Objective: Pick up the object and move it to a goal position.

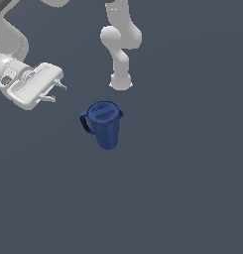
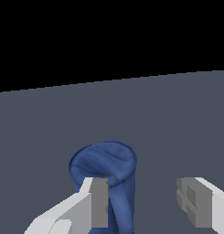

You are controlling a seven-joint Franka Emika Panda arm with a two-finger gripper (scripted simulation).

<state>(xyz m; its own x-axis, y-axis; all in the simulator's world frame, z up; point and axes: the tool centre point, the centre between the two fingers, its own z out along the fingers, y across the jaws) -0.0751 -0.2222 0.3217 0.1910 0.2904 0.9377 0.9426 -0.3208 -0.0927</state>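
Dark blue plastic makes up the pitcher [image 1: 105, 124], which stands upright on the flat grey floor [image 1: 182, 188] near the middle of the exterior view. Its lidded top faces up, a small spout juts toward the exterior view's right, and a darker loop handle [image 1: 85, 124] curves out on the exterior view's left. No brand, label or lettering can be made out on the pitcher, the arm or the floor; the render is too coarse to show any fine print.

White and pale grey, the gripper [image 1: 57, 93] hangs up and to the exterior view's left of the pitcher, tilted so that its two short fingers [image 1: 47, 98] point roughly toward the pitcher. It is clear of the pitcher, with bare floor between them. Behind the pitcher, another white segment of the arm [image 1: 120, 49] comes down to the floor.

In the wrist view the pitcher [image 2: 106, 176] appears beyond the gripper [image 2: 145, 201], partly covered by one finger [image 2: 97, 201]; the other finger [image 2: 195, 201] stands well apart from it. The jaws are spread wide and hold nothing. Beyond the grey floor [image 2: 177, 119] the background is plain black.
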